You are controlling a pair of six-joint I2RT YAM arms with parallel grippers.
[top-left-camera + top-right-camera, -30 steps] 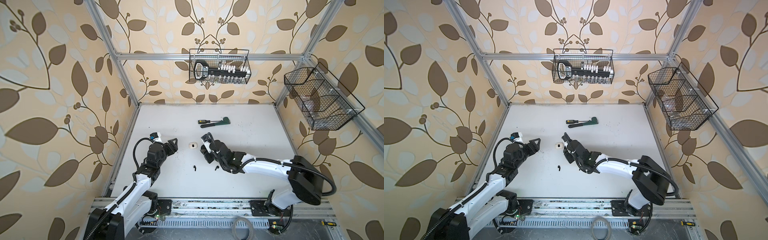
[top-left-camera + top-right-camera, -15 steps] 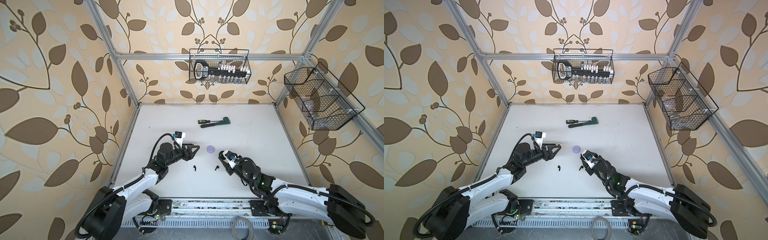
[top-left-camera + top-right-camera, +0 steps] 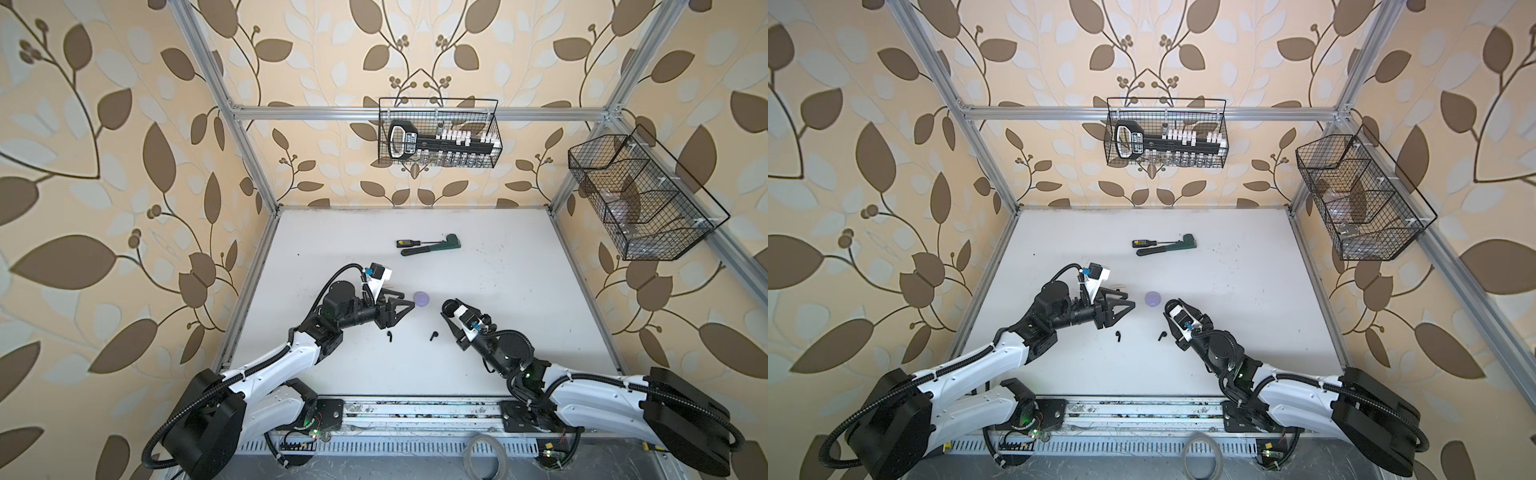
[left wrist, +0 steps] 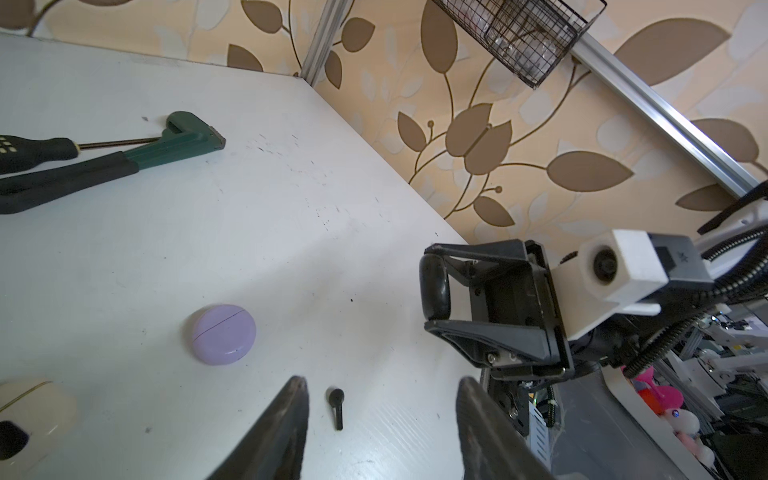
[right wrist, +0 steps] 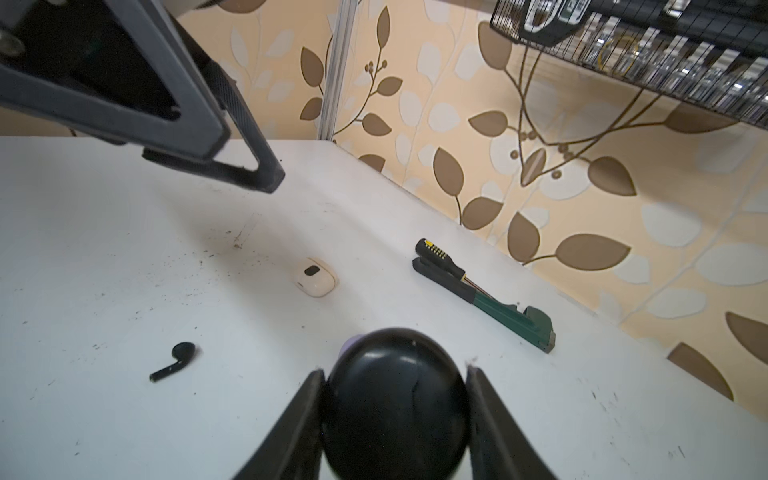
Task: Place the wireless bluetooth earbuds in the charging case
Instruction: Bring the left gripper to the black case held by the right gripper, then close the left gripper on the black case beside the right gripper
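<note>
Two black earbuds lie apart on the white table in both top views, one nearer my left arm and one nearer my right. My left gripper hovers open and empty just left of a shut lavender charging case. In the left wrist view a black earbud lies on the table below the gap of the left gripper. My right gripper is shut on a round black charging case, held well above the table. Another black earbud lies off to its side.
A cream charging case sits under my left gripper. A screwdriver and a green wrench lie further back. Wire baskets hang on the back wall and the right wall.
My left gripper has moved right, over the cream case and up to the lavender case, its jaws narrowing. My right arm has drawn back to the front right with the black case.
</note>
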